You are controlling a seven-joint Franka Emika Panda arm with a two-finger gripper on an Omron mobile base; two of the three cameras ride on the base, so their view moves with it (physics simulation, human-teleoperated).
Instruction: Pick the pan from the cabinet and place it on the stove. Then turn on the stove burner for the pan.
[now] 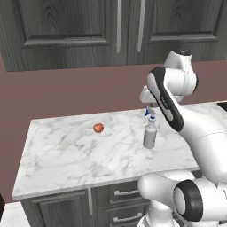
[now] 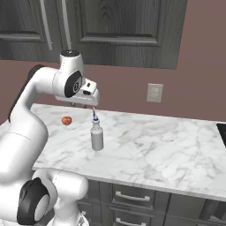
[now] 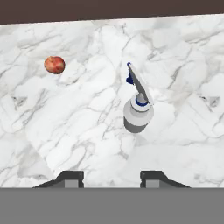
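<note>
Overhead, the dark grey wood-grain wall cabinet (image 1: 66, 31) hung with its panelled doors closed, two long silver bar handles (image 1: 119, 24) side by side; the pan could not be seen. Below lay one white marble counter (image 1: 66, 155) over grey drawers (image 2: 132, 197). A pale wall outlet (image 2: 154, 92) sat on the brown wall. One grey spray bottle (image 3: 138, 109) stood upright, unlabelled, beneath the two-finger gripper (image 3: 112, 178), partly open and empty. One small red apple (image 3: 54, 64) lay apart.
</note>
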